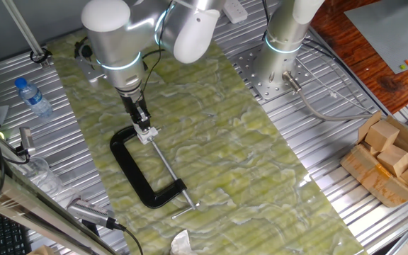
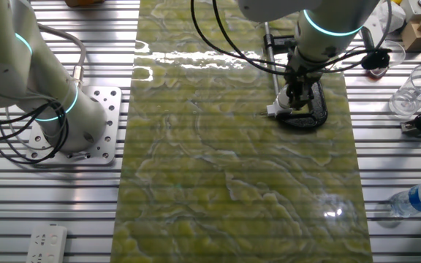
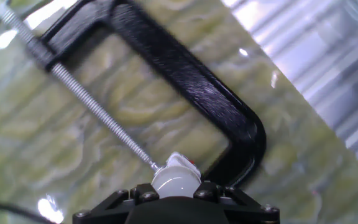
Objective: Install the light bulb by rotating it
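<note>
The light bulb [image 3: 175, 176] is small, white and round. In the hand view it sits between my two black fingers [image 3: 133, 194], its base in a white socket held by the threaded screw [image 3: 98, 107] of the black C-clamp [image 3: 199, 88]. My gripper [image 1: 144, 129] points down over the clamp's upper end and is shut on the bulb [image 1: 146, 134]. The clamp [image 1: 128, 164] lies flat on the green mat [image 1: 211, 142]. In the other fixed view the gripper [image 2: 297, 96] stands over the clamp [image 2: 314, 115], with the bulb [image 2: 274, 111] showing as a small white spot.
A second robot base [image 1: 280, 49] stands at the back right. A water bottle [image 1: 33, 97] lies left of the mat. A cardboard box of wooden blocks [image 1: 392, 157] is at the right. A clear cup [image 2: 414, 91] and a power strip [image 2: 47, 244] are off the mat.
</note>
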Action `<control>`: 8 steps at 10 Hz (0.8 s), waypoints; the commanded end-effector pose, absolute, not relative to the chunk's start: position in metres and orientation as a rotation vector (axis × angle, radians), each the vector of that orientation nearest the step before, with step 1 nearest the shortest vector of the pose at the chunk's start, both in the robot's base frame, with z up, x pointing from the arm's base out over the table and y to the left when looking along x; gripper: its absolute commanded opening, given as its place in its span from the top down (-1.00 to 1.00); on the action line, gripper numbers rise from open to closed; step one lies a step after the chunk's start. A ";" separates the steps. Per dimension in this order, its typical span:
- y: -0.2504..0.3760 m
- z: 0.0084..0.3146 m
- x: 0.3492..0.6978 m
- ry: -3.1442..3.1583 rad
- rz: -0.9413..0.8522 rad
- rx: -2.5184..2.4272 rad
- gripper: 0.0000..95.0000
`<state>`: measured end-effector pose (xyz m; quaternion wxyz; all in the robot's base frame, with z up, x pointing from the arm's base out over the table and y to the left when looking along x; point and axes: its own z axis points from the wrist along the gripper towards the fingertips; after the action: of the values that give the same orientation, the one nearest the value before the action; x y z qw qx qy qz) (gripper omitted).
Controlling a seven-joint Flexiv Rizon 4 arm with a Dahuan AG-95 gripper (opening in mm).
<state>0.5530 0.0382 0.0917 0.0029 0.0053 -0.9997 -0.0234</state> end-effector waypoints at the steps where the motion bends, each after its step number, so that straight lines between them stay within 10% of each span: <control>1: 0.038 0.092 0.554 -3.131 -0.072 0.139 -0.20; 2: 0.038 0.092 0.554 -3.131 -0.075 0.144 -0.20; 3: 0.038 0.092 0.554 -3.129 -0.074 0.166 -0.60; 8: 0.038 0.094 0.554 -3.087 -0.030 0.638 -0.20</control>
<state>0.5535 0.0379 0.0934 0.0010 0.1388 -0.9902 -0.0148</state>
